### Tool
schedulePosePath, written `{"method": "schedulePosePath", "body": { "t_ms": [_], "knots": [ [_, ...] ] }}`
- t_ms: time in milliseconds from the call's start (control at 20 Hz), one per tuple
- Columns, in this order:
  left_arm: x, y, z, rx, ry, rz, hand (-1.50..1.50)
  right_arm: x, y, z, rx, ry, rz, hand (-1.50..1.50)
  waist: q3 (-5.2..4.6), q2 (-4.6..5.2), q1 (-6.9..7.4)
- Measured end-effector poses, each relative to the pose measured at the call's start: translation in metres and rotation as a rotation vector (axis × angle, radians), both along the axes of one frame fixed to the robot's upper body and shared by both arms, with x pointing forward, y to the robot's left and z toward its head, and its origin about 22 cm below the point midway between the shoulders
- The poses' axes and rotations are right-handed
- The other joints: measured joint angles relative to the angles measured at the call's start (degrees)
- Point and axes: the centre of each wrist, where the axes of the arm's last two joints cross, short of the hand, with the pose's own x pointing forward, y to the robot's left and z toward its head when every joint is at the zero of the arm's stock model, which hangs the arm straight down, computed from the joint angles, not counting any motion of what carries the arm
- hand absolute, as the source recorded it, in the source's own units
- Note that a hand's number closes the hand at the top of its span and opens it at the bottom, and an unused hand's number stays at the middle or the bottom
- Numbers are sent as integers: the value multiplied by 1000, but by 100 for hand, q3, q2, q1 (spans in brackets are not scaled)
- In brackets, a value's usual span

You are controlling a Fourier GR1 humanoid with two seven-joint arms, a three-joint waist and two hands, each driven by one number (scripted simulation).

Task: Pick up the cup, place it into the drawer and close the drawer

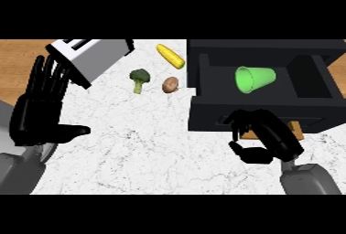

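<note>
The right hand (262, 137) sits at the lower right with its fingers curled inward and nothing visible in them, so it is clenched and empty. Its fingertips (238, 119) lie over the lower edge of the drawer (209, 112) front; whether they touch it cannot be told. The grey forearm runs down from it to the lower edge of the view.

Just beyond the hand, the black drawer stands pulled open. The green cup (255, 78) is inside it, lying on its side on the drawer floor with its wide mouth turned to the left and its narrower base to the right (it touches neither hand). It is well apart from the right hand, with the drawer front between them.

To the left of the drawer, on the white marbled bench (148, 151), lie a potato (170, 84) and, just beside it, a piece of broccoli (139, 79). An ear of corn (170, 55) lies further back, near the drawer's rear corner. A toaster (94, 55) stands at the bench's far left corner.

The left hand (39, 107) rests at the left edge, released, fingers straight and pointing up, thumb out to the side, holding nothing.
</note>
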Motion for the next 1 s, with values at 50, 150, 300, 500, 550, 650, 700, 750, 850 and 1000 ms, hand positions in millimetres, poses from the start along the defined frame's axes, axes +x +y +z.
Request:
{"method": "schedulePosePath", "body": {
  "t_ms": [50, 150, 300, 500, 550, 650, 700, 750, 850, 1000],
  "knots": [
    [-2, 7, -3, -1, -2, 2, -150, 5, 3, -3, -11, 7, -4, -150, -1, 1, -13],
    [-7, 14, -3, -3, -1, 8, -150, 13, 5, -17, -47, 17, -11, -150, -1, 2, -18],
    [-13, 30, -9, -3, -1, 7, -150, 29, 14, -32, -99, 35, -16, -150, -1, 7, -16],
    [-24, 42, -13, -7, 0, 9, -150, 50, 7, -47, -127, 54, -10, -150, -1, 1, -20],
    [-25, 40, -14, -10, 3, 7, -150, 58, 9, -50, -129, 54, -13, -150, -4, -2, -19],
    [-25, 48, -17, -12, 0, 5, -150, 70, 12, -57, -128, 57, -19, -150, -9, -4, -8],
    [-23, 51, -17, -11, 1, 9, -150, 76, 11, -59, -123, 60, -17, -150, -9, -3, -5],
    [-23, 55, -20, -10, -4, 8, -150, 82, 12, -60, -119, 67, -16, -150, -11, -2, -8],
    [-23, 58, -17, -13, -4, 5, -150, 96, 9, -59, -110, 83, -17, -150, -10, 3, 20],
    [-22, 61, -15, -16, -5, -6, -150, 109, 2, -60, -82, 89, 0, -150, -23, -18, 44]
  ]
}}
